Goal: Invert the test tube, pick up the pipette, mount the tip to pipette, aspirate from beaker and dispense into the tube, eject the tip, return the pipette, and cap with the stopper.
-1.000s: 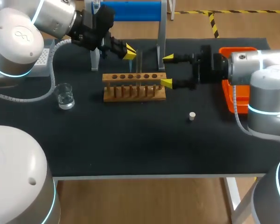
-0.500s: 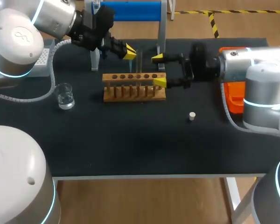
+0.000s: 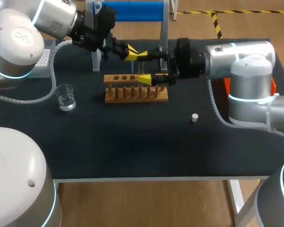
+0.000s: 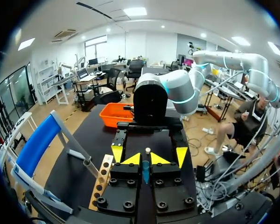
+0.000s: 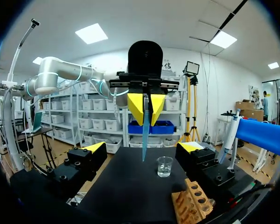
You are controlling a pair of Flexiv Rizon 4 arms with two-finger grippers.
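Note:
My left gripper [image 3: 132, 52] hangs above the back of the wooden rack [image 3: 136, 88], shut on a blue pipette tip [image 3: 141, 66]. In the left wrist view the bluish pipette tip is pinched between the left gripper's [image 4: 145, 158] yellow tips. My right gripper [image 3: 144, 66] has come in from the right and is open, one finger on each side of the pipette tip, not touching it. The right wrist view has the pipette tip hanging from my left gripper [image 5: 144, 109], midway between the right gripper's [image 5: 143, 148] wide fingers. The beaker [image 3: 65, 97] stands at the left, the white stopper [image 3: 194, 117] lies right of the rack.
The pipette [image 5: 228, 135] hangs on the blue stand [image 3: 132, 11] behind the rack. A tip box [image 3: 43, 60] sits at the back left. The orange tray [image 3: 272, 86] at the right is mostly hidden behind my right arm.
My right arm has moved left, bringing its open fingers from beside the rack's right end to either side of the pipette tip. The left arm and pipette tip have kept still.

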